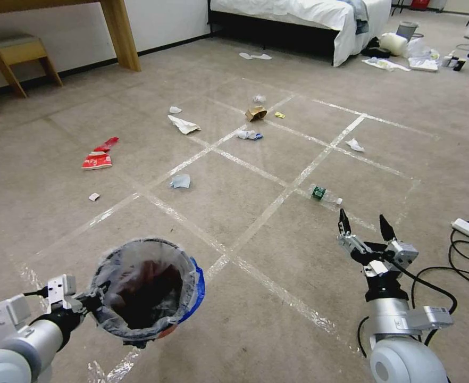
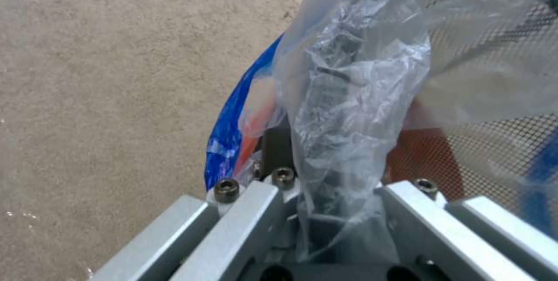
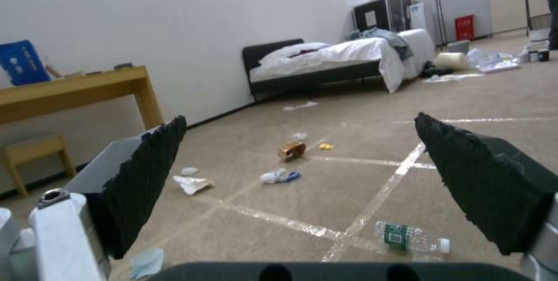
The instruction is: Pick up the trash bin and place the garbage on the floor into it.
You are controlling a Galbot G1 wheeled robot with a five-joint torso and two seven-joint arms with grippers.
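Left claw (image 1: pixel 88 304) is gripping the trash bin (image 1: pixel 145 287) by its rim; right claw (image 1: pixel 366 230) is hovering spread open, bottle (image 1: pixel 325 195) lying just beyond it.

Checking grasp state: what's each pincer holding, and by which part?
Left pincer holds the trash bin by its rim, clamped over the bag liner. Right pincer is open, holding nothing.

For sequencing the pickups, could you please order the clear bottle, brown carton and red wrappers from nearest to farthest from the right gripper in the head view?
From the open right gripper:
1. Clear bottle, just ahead.
2. Brown carton, farther ahead, leftward.
3. Red wrappers, far left.
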